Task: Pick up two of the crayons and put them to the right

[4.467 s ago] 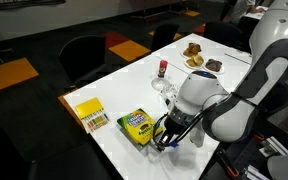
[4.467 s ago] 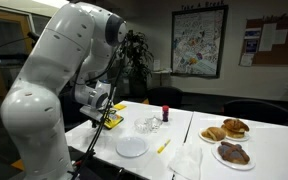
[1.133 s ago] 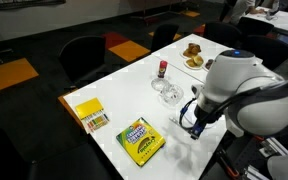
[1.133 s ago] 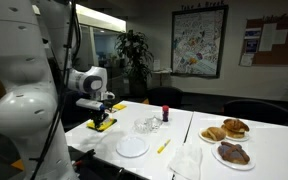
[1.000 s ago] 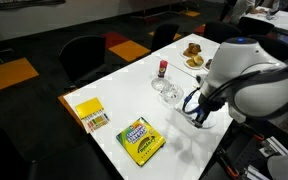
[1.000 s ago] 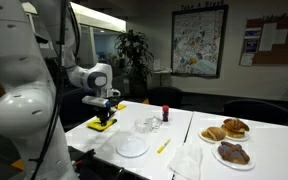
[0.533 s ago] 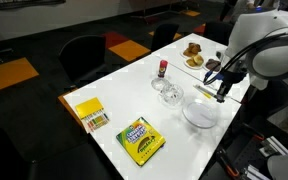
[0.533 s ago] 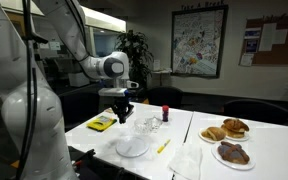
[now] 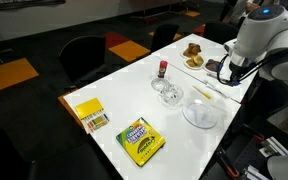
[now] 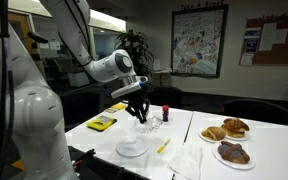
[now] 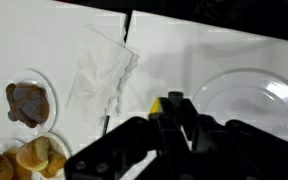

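Note:
A yellow crayon [image 9: 202, 92] lies on the white table beside the white plate [image 9: 200, 116]; it also shows in the other exterior view [image 10: 163, 146]. My gripper [image 9: 226, 74] hangs well above the table near that crayon, over the glass bowl side in an exterior view [image 10: 139, 113]. In the wrist view its fingers [image 11: 174, 100] are slightly apart, a short dark stub shows between the tips, and the yellow crayon's end [image 11: 155, 105] peeks out behind them. The green-and-yellow crayon box [image 9: 141, 140] lies far behind the gripper, near the table's front.
A glass bowl [image 9: 169, 93] and a red-capped bottle [image 9: 163, 68] stand mid-table. Plates of pastries [image 10: 229, 129] sit at the far end. A crumpled white napkin [image 11: 104, 70] lies by the plate. A yellow card [image 9: 89, 113] lies near the table's front corner.
The arm has swung from above the crayon box, across the white plate, to the pastry end of the table by the yellow crayon. The box has shifted toward the table's front; the crayon has not moved.

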`<state>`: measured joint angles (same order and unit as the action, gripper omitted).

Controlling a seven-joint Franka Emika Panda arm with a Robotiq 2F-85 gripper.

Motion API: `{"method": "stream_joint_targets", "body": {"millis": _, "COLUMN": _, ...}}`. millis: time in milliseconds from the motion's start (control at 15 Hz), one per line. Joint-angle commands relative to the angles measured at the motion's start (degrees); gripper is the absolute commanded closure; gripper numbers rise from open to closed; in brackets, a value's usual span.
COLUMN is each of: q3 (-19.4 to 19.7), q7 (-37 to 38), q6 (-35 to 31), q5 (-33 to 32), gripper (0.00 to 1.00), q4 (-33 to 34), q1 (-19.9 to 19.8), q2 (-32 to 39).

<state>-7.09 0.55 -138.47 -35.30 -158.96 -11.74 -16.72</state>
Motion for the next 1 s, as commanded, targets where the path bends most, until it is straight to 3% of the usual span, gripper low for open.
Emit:
{"method": "stream_joint_targets", "body": {"millis": 0, "q3": 2.33, "q7": 11.73, "q6": -7.68, "q5": -13.35, "gripper": 0.96, "q4": 0.05, "q1": -1.65, "q2": 5.68}}
{"method": "stream_joint_targets", "body": {"millis": 200, "q3": 8.46, "q7": 22.58, "q6": -13.84, "q5": -25.35, "gripper": 0.96, "q4": -0.03, "q1": -4.20, "q2": 9.87}}
{"method": "stream_joint_targets", "body": {"millis": 267, "q3": 8.48, "q7": 26.27, "q6": -16.18, "q5": -29.40, "gripper": 0.96, "q4": 0.13, "q1": -7.03, "q2": 11.67}}
{"method": "stream_joint_targets", "body": {"millis": 533, "q3": 14.36, "q7": 38.29, "q6": -23.61, "q5": -42.28, "gripper": 0.96, "q4": 3.95, "q1": -11.18, "q2": 19.22}}
{"method": "stream_joint_targets", "body": {"millis": 600, "q3": 15.31, "q7": 39.66, "q6": -26.02, "q5": -42.68, "gripper": 0.96, "q4": 4.70, "q1": -11.67, "q2": 20.83}}
{"method": "stream_joint_targets", "body": {"millis": 933, "q3": 15.61, "q7": 31.00, "q6": -44.69, "q5": -26.80, "gripper": 0.96, "q4": 7.55, "q1": -14.30, "q2": 31.77}}
